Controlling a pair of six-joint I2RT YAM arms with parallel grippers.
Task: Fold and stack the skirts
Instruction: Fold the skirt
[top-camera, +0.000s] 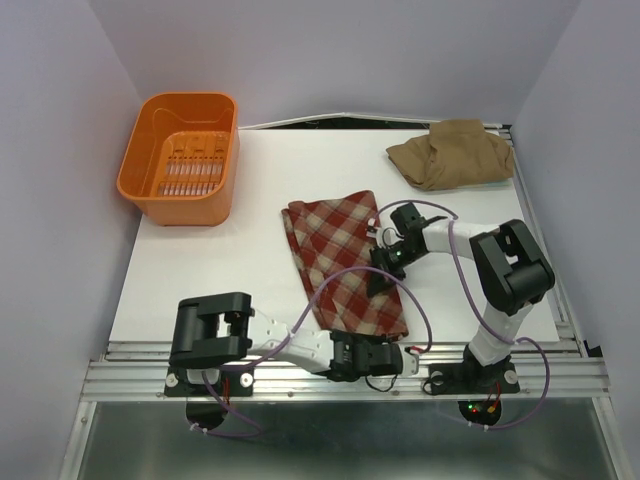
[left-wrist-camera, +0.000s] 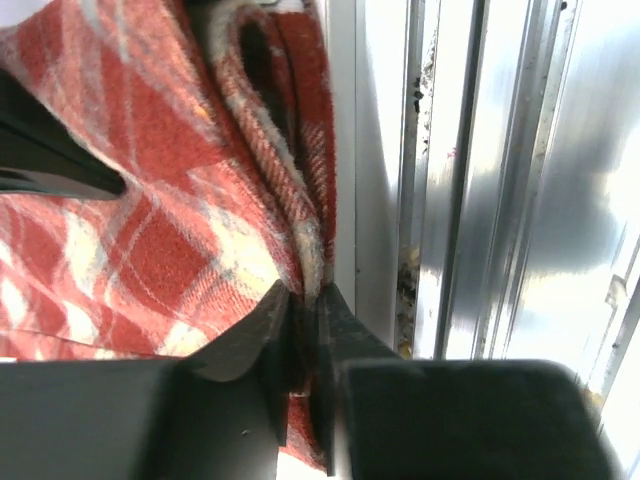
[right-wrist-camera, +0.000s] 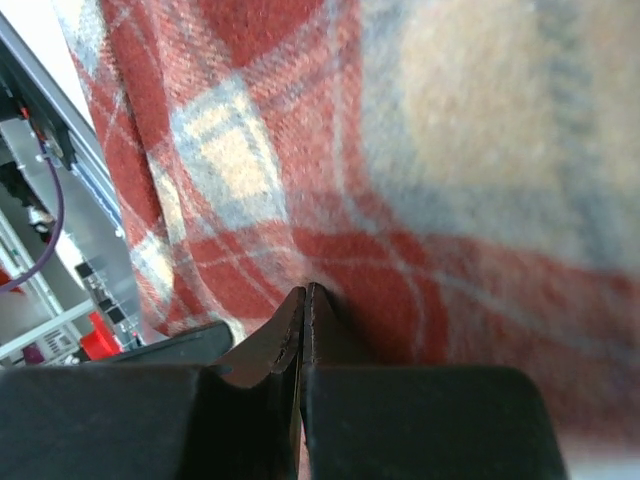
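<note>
An orange basket (top-camera: 180, 160) is sitting at upper left on the white surface (top-camera: 210, 285). The plaid skirt (top-camera: 345, 265) is lying at centre, the left tool (left-wrist-camera: 305, 300) pinching tight on its folded bottom edge, the right tool (right-wrist-camera: 305, 293) shut and empty over it near its right edge. The tan skirt (top-camera: 452, 152) is lying crumpled at upper right.

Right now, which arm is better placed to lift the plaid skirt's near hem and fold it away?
Left, probably. The left gripper has its jaws shut on the plaid skirt at its near hem by the rail; the right gripper is shut and empty over the cloth, farther up.
</note>
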